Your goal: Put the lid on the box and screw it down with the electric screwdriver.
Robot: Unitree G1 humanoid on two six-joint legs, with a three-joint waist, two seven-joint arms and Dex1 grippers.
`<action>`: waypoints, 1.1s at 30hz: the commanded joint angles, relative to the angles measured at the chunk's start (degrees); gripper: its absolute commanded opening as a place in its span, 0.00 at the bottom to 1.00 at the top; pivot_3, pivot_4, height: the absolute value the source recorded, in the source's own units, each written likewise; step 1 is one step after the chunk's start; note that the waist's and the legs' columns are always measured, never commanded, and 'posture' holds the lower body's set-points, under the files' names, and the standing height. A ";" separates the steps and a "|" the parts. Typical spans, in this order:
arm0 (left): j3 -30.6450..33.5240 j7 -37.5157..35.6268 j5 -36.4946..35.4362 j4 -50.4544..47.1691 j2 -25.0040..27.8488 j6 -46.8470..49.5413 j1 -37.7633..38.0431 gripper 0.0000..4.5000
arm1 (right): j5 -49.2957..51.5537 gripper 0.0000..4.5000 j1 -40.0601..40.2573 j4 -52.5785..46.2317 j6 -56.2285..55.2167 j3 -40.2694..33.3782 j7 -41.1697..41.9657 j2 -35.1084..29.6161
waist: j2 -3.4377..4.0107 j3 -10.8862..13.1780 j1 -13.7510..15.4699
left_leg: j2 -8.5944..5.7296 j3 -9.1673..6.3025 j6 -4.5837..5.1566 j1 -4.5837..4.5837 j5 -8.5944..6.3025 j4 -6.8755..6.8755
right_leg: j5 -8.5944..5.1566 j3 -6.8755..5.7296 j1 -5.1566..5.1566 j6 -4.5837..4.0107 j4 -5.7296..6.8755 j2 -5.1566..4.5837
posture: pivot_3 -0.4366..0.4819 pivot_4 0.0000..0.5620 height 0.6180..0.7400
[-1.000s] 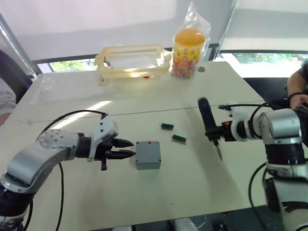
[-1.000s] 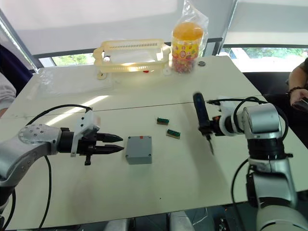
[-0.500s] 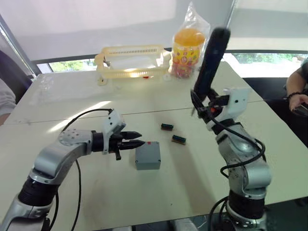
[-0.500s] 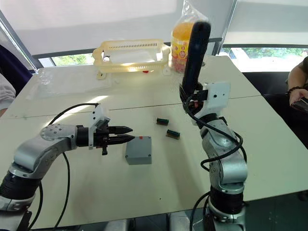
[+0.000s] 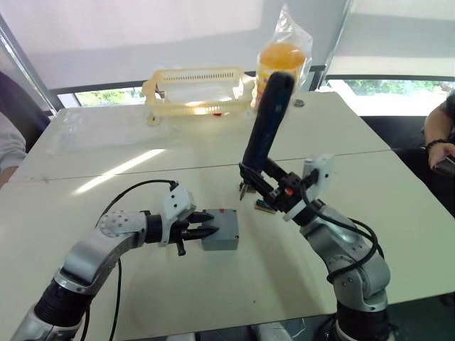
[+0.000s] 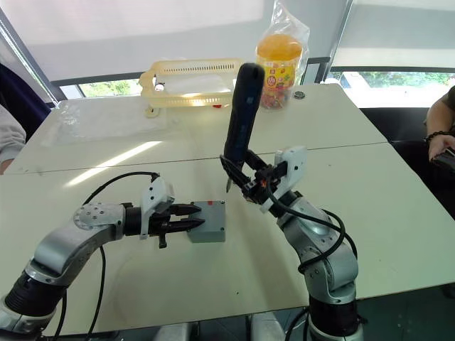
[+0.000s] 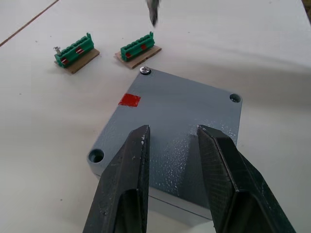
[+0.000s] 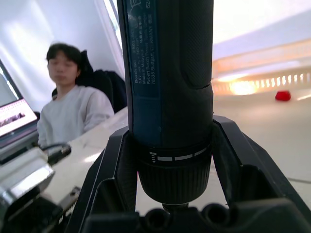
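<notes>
The grey-blue box [image 5: 222, 234] sits mid-table with the lid [image 7: 194, 97] lying on top; a red mark [image 7: 129, 100] and one screw [image 7: 145, 71] show near its far corner. My left gripper [image 5: 211, 224] is open, its black fingers [image 7: 129, 170] reaching over the lid's near edge from the box's left side. My right gripper [image 5: 259, 177] is shut on the electric screwdriver [image 5: 266, 117], held almost upright just right of and behind the box. Its bit [image 7: 153, 12] hangs above the table beyond the box.
Two small green blocks [image 7: 74, 50] [image 7: 138, 46] lie just beyond the box. A yellow basket [image 5: 195, 89] and a bagged candy jar [image 5: 279, 67] stand at the far edge. People sit at the left [image 8: 73, 107] and right [image 5: 437, 149] sides.
My right arm has swung the screwdriver from out at the right to upright and then down and left, close to the box. My left gripper has moved right onto the box's edge.
</notes>
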 commanded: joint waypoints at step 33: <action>-1.66 -0.57 4.69 2.55 -0.29 -3.32 0.90 0.34 | -2.53 0.39 -2.37 6.47 -12.17 4.92 2.02 -0.68 | -0.02 -0.03 -0.03 | 0.00 -0.01 0.00 0.05 0.00 0.01 | 0.00 0.00 0.06 0.00 0.00 0.01 | 0.48 0.27 1.00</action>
